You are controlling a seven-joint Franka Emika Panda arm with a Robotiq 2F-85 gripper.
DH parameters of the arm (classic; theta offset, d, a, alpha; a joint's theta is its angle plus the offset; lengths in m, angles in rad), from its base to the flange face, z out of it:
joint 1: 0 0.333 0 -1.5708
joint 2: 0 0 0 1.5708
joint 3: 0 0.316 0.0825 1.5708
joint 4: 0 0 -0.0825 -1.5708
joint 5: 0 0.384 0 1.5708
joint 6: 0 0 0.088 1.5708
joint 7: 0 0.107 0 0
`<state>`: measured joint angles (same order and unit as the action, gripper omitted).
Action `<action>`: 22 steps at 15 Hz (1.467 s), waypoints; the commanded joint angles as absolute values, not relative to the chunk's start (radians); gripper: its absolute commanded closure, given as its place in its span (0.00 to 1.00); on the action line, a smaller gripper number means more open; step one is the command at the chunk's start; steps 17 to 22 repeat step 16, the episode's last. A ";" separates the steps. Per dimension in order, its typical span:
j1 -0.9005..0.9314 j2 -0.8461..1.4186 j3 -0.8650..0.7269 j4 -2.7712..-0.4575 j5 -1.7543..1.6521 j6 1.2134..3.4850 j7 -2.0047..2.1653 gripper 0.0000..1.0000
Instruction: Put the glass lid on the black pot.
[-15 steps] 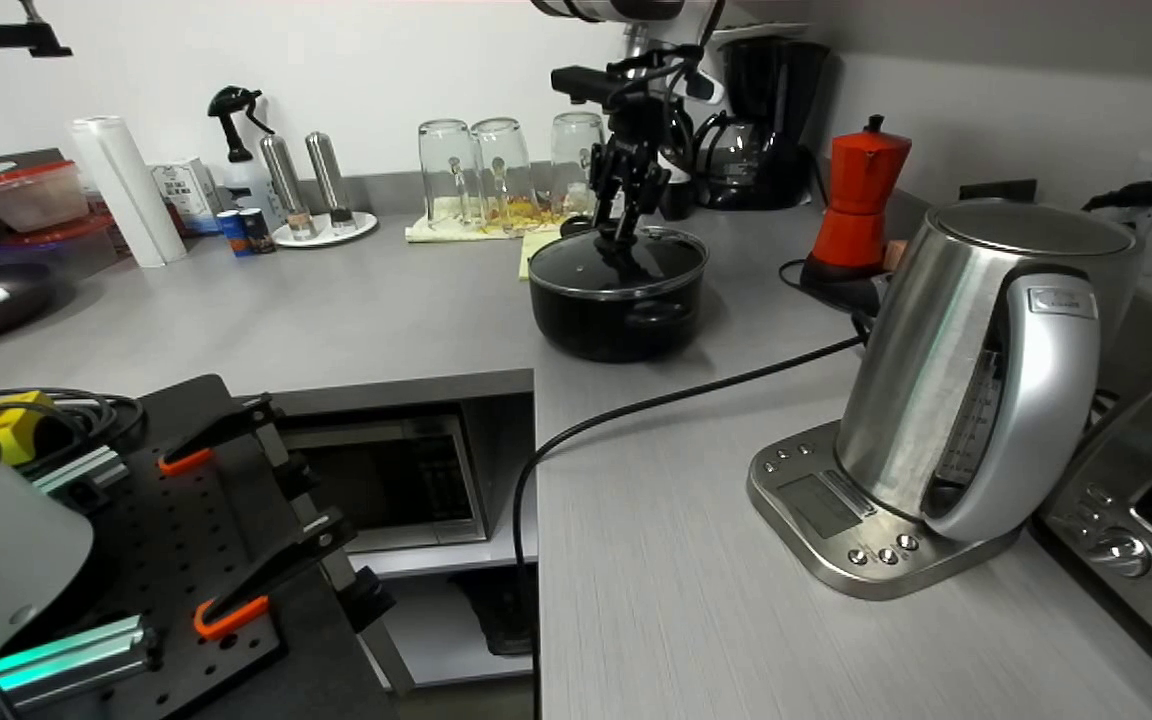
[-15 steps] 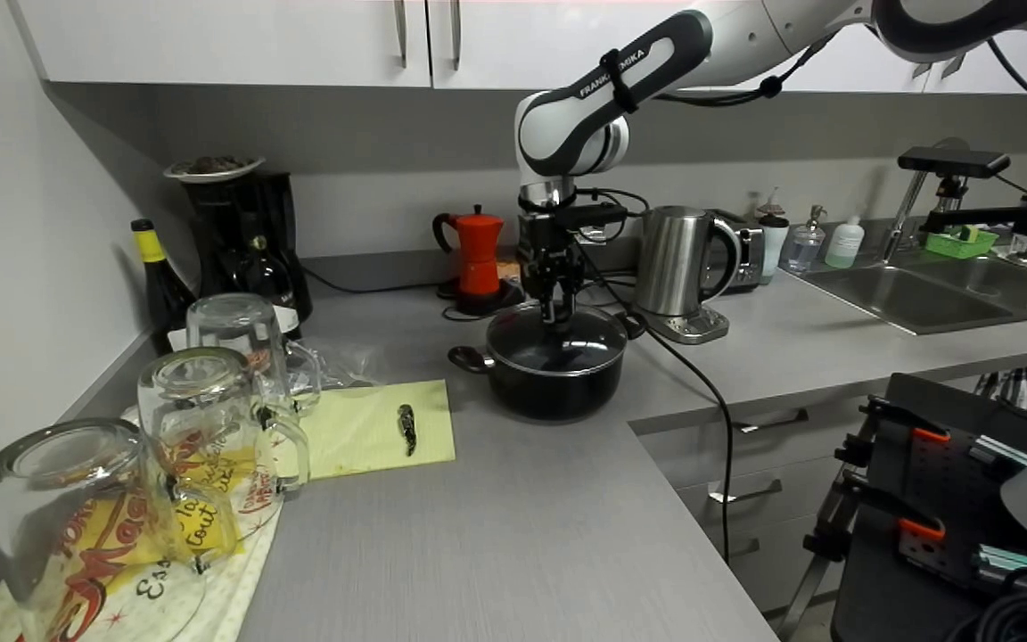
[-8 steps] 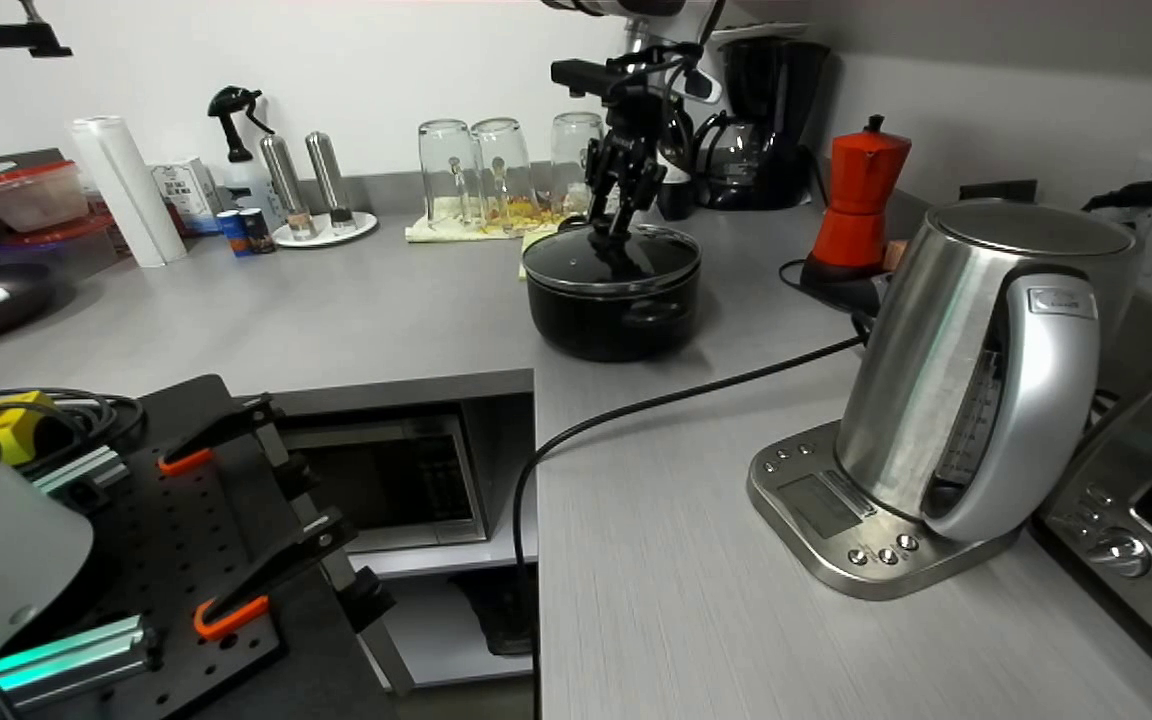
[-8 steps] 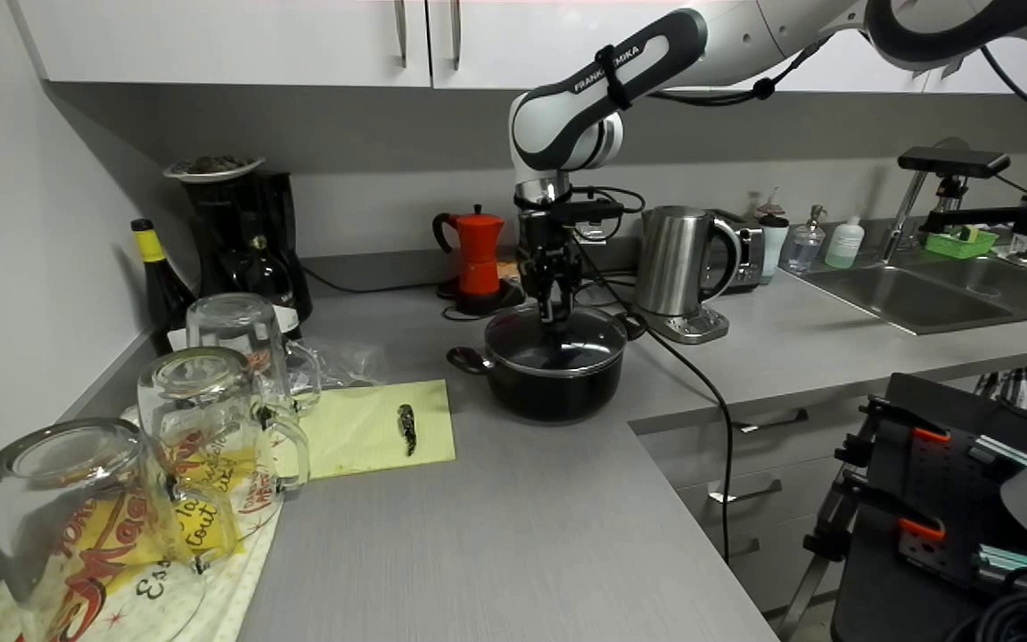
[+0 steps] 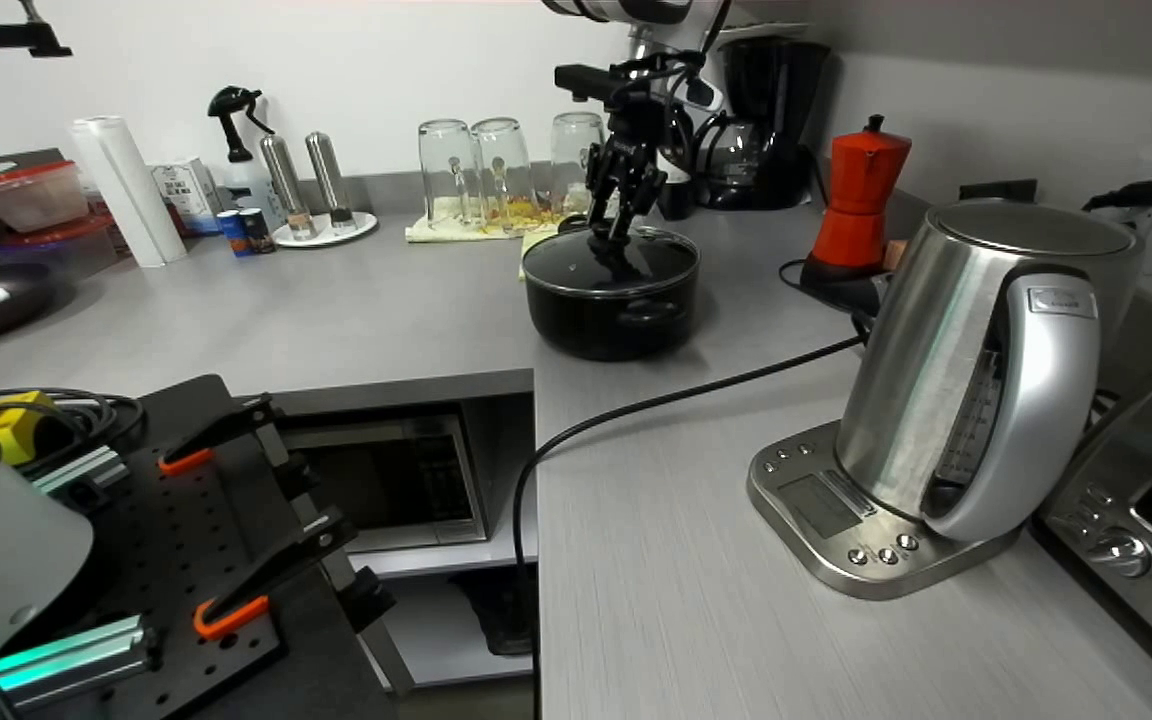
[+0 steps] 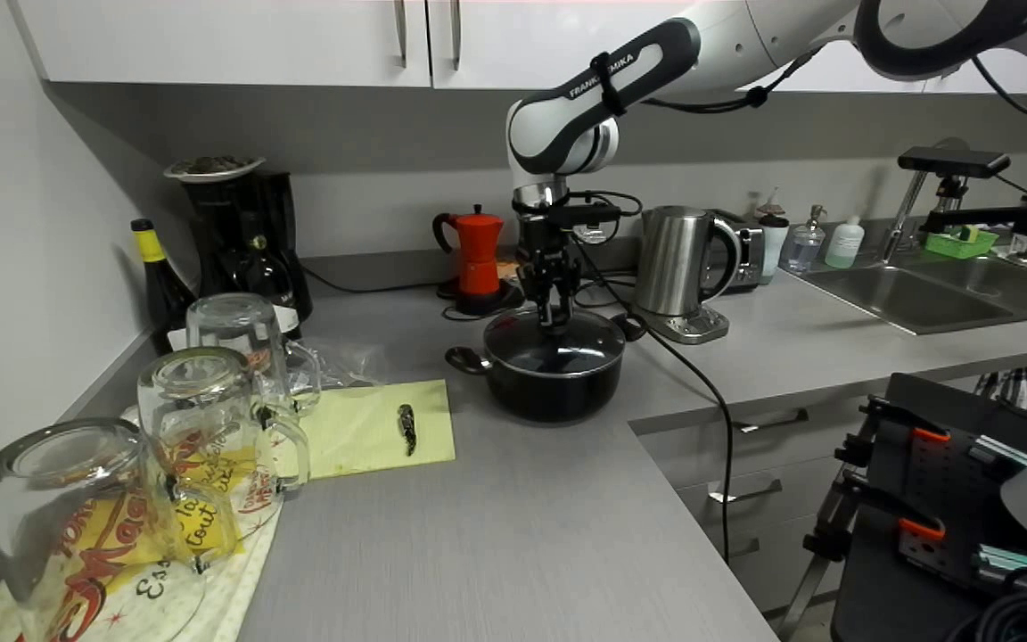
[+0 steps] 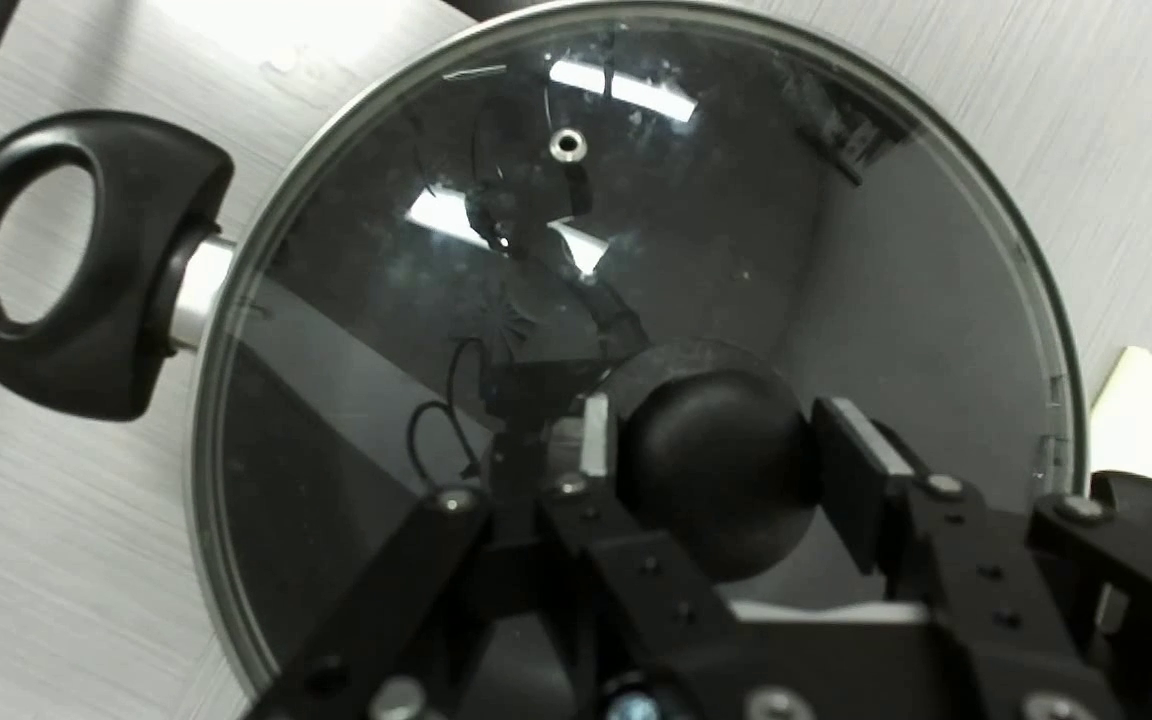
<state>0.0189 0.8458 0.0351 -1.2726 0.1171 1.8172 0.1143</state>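
Observation:
The glass lid (image 5: 566, 264) lies on the black pot (image 5: 591, 328), its metal rim looking level on the pot's rim. Both also show in an exterior view, the lid (image 6: 589, 346) above the pot (image 6: 558, 397). My gripper (image 5: 609, 235) points down at a slight tilt at the lid's centre; it also shows in an exterior view (image 6: 554, 316). In the wrist view the fingers (image 7: 714, 440) stand on either side of the dark knob (image 7: 721, 470), with no clear gap. The lid's glass (image 7: 896, 300) fills that view, and a pot handle (image 7: 151, 270) sticks out left.
A steel kettle (image 6: 667, 263), a red moka pot (image 6: 480, 257) and a black coffee maker (image 6: 219, 223) stand behind the pot. Several upside-down glass mugs (image 6: 197, 383) stand on a cloth. A yellow sheet (image 6: 362, 432) lies beside the pot. A black cable (image 5: 706, 385) runs close to it.
The pot and lid have shifted slightly to the left together in both exterior views, with my gripper moving along at the knob. The lid stays on the pot.

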 commanded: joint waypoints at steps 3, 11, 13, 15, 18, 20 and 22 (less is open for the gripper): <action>0.009 0.866 0.049 -1.228 0.147 1.780 0.102 0.72; 0.014 0.800 0.054 -1.285 0.149 1.819 0.101 0.00; 0.017 0.772 0.052 -1.308 0.144 1.834 0.104 0.00; 0.023 0.742 0.046 -1.331 0.134 1.859 0.109 0.00; 0.025 0.794 0.043 -1.272 0.129 1.826 0.112 0.00; 0.025 0.794 0.043 -1.272 0.129 1.826 0.112 0.00; 0.025 0.794 0.043 -1.272 0.129 1.826 0.112 0.00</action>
